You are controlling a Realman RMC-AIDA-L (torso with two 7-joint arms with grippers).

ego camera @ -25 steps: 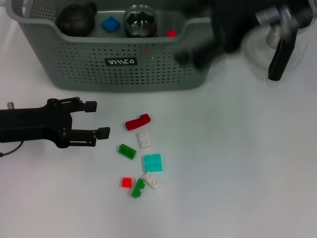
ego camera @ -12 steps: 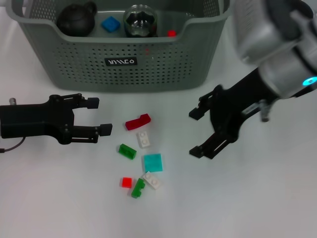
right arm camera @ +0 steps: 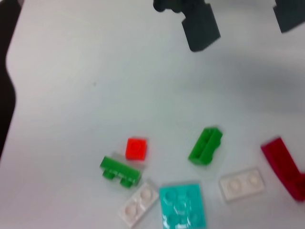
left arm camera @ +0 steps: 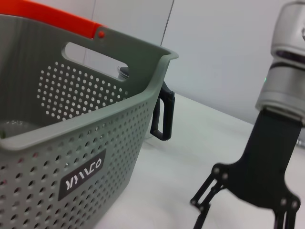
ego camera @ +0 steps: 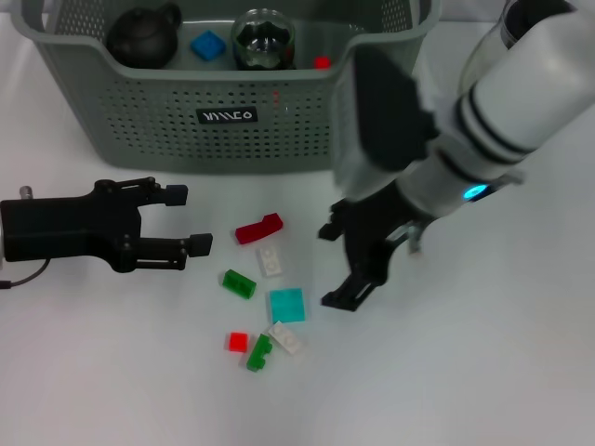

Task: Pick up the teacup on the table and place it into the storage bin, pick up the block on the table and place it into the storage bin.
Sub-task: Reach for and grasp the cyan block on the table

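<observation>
Blocks lie scattered on the white table (ego camera: 483, 372) near the storage bin (ego camera: 232, 116); the right gripper (ego camera: 342, 265) hovers, fingers spread, just right of the turquoise block (ego camera: 287, 305). Left gripper (ego camera: 183, 221) rests open at left.

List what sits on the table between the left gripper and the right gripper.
In the head view, between the left gripper and right gripper lie the dark red block, a white block, a green block and the turquoise plate.
</observation>
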